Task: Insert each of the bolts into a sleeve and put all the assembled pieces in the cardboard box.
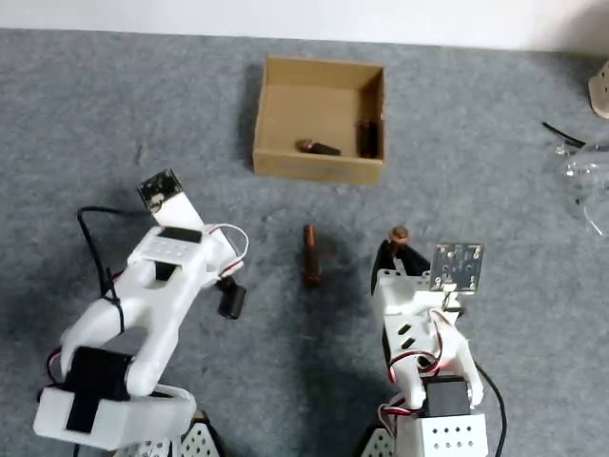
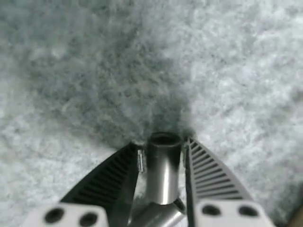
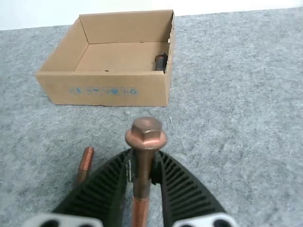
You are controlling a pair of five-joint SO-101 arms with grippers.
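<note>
While both arms are hanging low over the grey mat, I am logging the scene like this:

Left pincer (image 2: pixel 162 150): it is closing around a dark steel sleeve (image 2: pixel 163 175), whose open mouth is poking out past the fingertips.
Right pincer (image 3: pixel 144 158): it is gripping a copper flange bolt (image 3: pixel 146 134) by the shank. The hex head is leading and the thread is running back toward the wrist.
Loose bolt (image 1: pixel 310 254): it is lying flat on the mat between the two arms, with its long axis pointing toward the box.
Cardboard box (image 1: pixel 319 168): it is sitting beyond the arms and already holding two assembled pieces (image 1: pixel 317 147).
Deciding relation: the held bolt is off to the right of the sleeve and well apart from it, with the loose bolt in between. I am judging that its thread is facing away from the sleeve mouth, so the axes are not yet lining up.
Sleeve tilt: from above it is probably slanting inward, though I am not seeing it well.
</note>
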